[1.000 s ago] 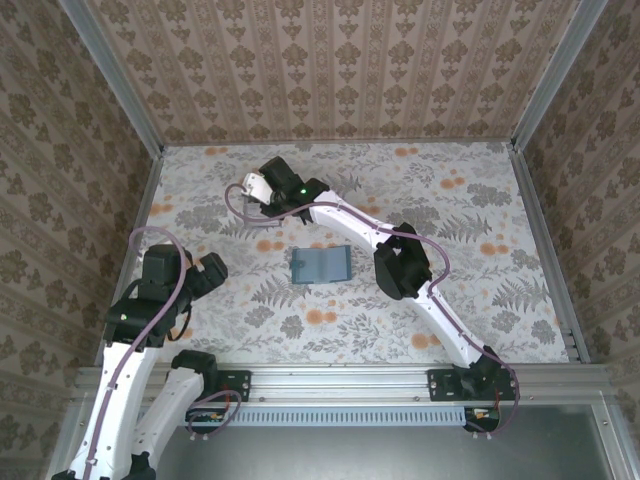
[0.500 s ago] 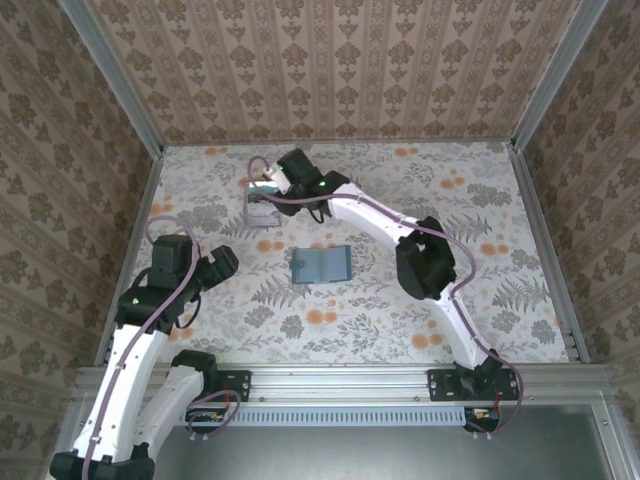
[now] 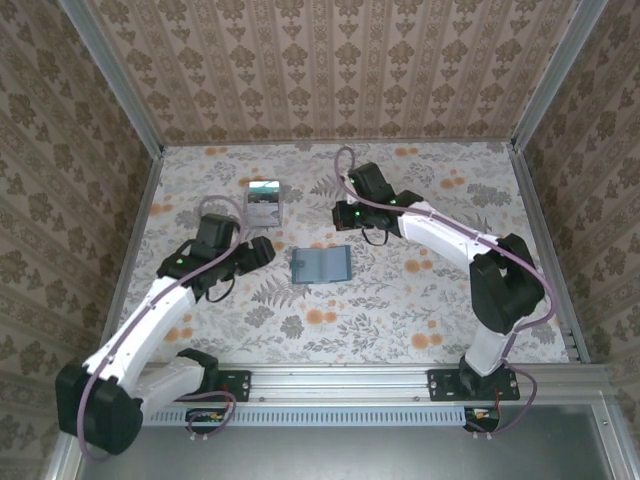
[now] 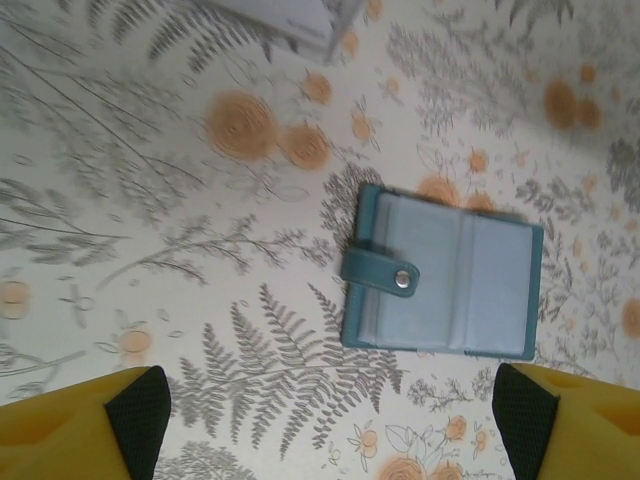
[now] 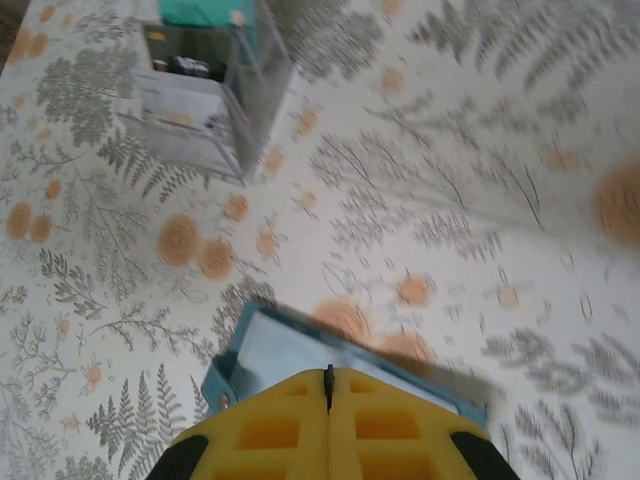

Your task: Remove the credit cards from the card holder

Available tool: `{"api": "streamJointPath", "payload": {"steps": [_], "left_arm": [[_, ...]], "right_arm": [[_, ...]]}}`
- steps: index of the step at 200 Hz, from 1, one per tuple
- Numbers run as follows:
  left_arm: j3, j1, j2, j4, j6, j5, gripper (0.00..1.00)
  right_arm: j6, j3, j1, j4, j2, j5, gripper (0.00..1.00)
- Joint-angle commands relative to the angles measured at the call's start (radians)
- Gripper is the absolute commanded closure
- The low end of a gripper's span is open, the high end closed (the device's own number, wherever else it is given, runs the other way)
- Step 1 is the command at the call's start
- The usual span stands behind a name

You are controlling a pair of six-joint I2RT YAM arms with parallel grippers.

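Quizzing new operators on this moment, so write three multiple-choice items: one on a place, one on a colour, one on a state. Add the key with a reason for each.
1. Where is the card holder?
A. Flat on the table, near its middle.
B. Hanging off the table's edge.
C. Lifted in the air.

2. What colour is the card holder?
A. Red.
B. Teal-blue.
C. Black.

3. How do the hands stand?
A. Both shut.
B. Left shut, right open.
C. Left hand open, right hand shut.

Key: 1 A, the top view shows it lying on the floral surface. 2 B, both panels are teal-blue in the left wrist view. 3 C, the left fingers stand far apart and the right fingers meet.
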Motion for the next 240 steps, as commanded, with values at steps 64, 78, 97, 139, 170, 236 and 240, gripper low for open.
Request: {"api": "streamJointPath", "payload": {"steps": [64,78,97,139,170,236,240], "left_arm": [[0.088,-0.173,0.298,0.149,-0.039,0.040,0.14],[0.092,-0.184,0.334,0.167,-0.036,0.066,0.21],[0.097,-0.190,0.378,0.184,-0.027,0.088,0.32],[0.129,-0.196,0.451,0.196,0.001,0.103,0.47],[0.165,-0.204,0.516,0.194,0.036,0.120,0.51],[0.275,-0.248,0.661,0.159,0.100,0.122,0.54],[0.278,-0.249,0.668,0.158,0.100,0.120,0.54]], "right_arm": [[0.240,-0.166,-0.025,0.002,-0.022,-0.196,1.00],[0.243,-0.154,-0.018,-0.017,0.019,-0.219,1.00],[0.243,-0.149,-0.010,-0.041,0.057,-0.205,1.00],[0.239,-0.159,-0.010,-0.064,0.110,-0.159,1.00],[0.228,-0.161,-0.009,-0.065,0.151,-0.151,1.00],[0.219,-0.166,-0.010,-0.074,0.178,-0.111,1.00],[0.219,-0.167,-0.010,-0.073,0.179,-0.110,1.00]]}}
